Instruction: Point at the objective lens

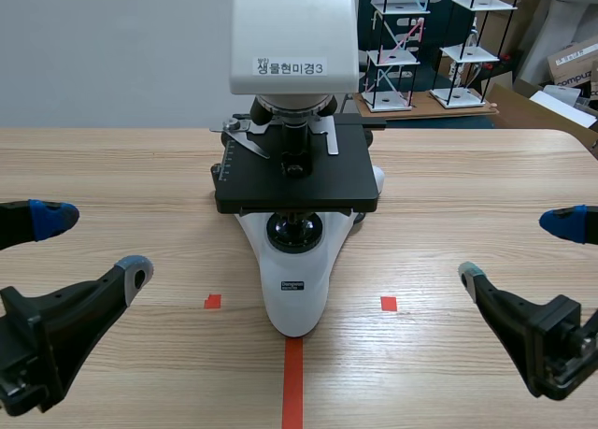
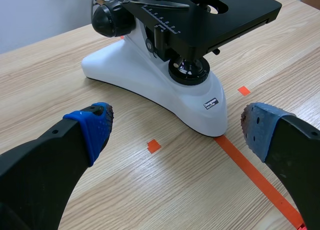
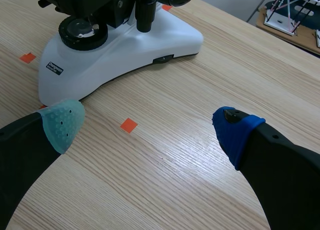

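A white microscope (image 1: pixel 294 289) with a black stage (image 1: pixel 297 178) stands at the table's middle. Its objective lenses (image 1: pixel 295 135) hang from the nosepiece just above the stage. My left gripper (image 1: pixel 86 246) rests low at the left, open and holding nothing, well short of the microscope. My right gripper (image 1: pixel 521 248) sits low at the right, also open with nothing in it. In the left wrist view the microscope base (image 2: pixel 165 87) lies ahead of my open left gripper (image 2: pixel 177 125). In the right wrist view the base (image 3: pixel 125 44) lies ahead and to one side of my open right gripper (image 3: pixel 147 122).
Small orange-red squares (image 1: pixel 213 301) (image 1: pixel 389 303) and a tape line (image 1: pixel 293 382) mark the wooden table in front of the microscope. Wire-frame shelf models (image 1: pixel 430 41) and cardboard boxes (image 1: pixel 572 64) stand beyond the table's far right edge.
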You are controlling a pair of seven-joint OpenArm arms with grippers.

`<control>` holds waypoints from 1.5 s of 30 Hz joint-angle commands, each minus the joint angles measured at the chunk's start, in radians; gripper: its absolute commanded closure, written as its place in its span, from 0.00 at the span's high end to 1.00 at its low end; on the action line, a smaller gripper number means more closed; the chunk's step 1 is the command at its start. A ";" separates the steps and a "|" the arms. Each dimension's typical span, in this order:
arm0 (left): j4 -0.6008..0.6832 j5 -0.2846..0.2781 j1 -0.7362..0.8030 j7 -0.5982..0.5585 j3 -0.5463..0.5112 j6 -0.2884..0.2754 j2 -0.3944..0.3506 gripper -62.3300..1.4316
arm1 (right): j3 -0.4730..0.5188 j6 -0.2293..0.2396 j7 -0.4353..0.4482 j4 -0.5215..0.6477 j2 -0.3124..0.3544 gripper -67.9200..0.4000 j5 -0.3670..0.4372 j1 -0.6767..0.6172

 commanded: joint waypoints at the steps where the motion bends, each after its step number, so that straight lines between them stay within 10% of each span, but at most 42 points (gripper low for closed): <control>1: 0.009 -0.007 -0.001 -0.014 -0.003 0.004 0.005 0.87 | 0.008 -0.003 0.011 0.014 0.005 0.83 0.011 0.011; 30: 0.009 -0.008 -0.001 -0.014 -0.003 0.004 0.005 0.86 | 0.008 -0.003 0.010 0.014 0.005 0.83 0.011 0.011; 41: 0.002 -0.008 -0.052 -0.029 -0.001 0.003 0.006 0.05 | 0.008 -0.003 0.002 0.014 0.005 0.83 0.011 0.011; 45: -0.027 -0.008 -0.105 -0.029 0.016 0.003 0.011 0.05 | 0.008 -0.003 0.002 0.014 0.005 0.83 0.011 0.011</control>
